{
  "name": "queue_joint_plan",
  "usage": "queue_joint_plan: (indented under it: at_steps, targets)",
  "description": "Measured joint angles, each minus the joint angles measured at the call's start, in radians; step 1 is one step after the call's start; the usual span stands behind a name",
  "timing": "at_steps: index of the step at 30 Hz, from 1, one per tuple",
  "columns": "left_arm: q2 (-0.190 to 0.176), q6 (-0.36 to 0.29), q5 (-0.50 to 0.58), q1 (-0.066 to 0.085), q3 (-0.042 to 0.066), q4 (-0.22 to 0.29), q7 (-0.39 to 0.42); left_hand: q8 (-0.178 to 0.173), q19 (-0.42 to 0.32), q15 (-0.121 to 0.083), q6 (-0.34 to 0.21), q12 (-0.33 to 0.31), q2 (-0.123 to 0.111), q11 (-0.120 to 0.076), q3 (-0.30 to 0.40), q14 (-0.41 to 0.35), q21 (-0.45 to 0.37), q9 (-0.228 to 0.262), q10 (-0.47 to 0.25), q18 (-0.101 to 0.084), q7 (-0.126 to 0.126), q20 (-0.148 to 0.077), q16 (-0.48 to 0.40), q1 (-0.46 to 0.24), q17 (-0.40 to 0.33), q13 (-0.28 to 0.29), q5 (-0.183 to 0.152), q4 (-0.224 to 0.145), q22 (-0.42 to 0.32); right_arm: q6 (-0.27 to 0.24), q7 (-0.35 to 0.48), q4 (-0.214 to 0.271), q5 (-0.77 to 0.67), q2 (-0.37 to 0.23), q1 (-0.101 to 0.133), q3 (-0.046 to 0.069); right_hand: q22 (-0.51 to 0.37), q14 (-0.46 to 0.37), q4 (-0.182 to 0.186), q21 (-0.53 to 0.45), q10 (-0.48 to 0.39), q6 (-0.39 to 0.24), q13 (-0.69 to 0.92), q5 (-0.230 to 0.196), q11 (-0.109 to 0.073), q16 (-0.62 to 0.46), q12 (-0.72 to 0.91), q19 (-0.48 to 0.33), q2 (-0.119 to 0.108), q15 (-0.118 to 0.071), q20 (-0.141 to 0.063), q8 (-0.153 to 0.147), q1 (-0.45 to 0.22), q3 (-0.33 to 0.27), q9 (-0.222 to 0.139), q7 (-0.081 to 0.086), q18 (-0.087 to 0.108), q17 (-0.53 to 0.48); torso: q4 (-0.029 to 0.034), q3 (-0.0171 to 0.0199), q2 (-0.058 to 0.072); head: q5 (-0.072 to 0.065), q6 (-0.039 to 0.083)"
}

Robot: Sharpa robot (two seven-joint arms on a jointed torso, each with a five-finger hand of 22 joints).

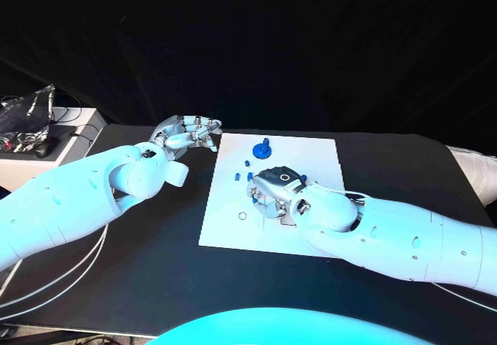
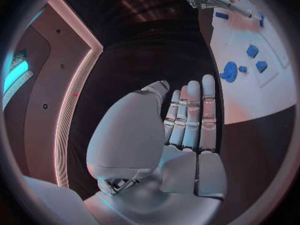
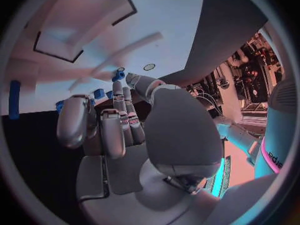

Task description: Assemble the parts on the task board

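White board (image 1: 311, 154) lies mid-worktop (image 1: 155, 251), small blue parts (image 1: 263, 150) on it. Right hand (image 1: 276, 188) low over board, grasp cannot tell. Left hand (image 1: 189, 134) beside board's edge, fingers (image 2: 190, 110) straight, holding nothing.

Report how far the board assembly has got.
Early, by the look of it. Done: a round blue part stands on the board. In hand: the right hand is over the board's middle; whether it holds a part is unclear. The left hand is open, off the board. Left: small blue parts lie loose.
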Motion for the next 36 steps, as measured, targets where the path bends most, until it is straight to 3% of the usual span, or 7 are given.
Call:
queue_joint_plan:
  at_steps: [36]
  targets:
    - [-0.002,0.001,0.0,0.0,0.0,0.002,-0.005,0.0,0.0,0.0,0.0,0.0,0.0,0.0,0.008,0.0,0.0,0.0,0.0,0.0,0.0,0.0,-0.004,0.0,-0.001,0.0,0.0,0.0,0.001,0.022,-0.031,-0.052,-0.057,0.037,-0.013,-0.001,0.0,0.0,0.0,-0.004,0.0,0.016,0.008,-0.01,0.0,-0.004,0.004,0.0,0.0,0.0,0.0,0.008,0.0,0.0,0.001,-0.003,0.0,0.002,-0.001,0.001,-0.001,0.013,-0.02]
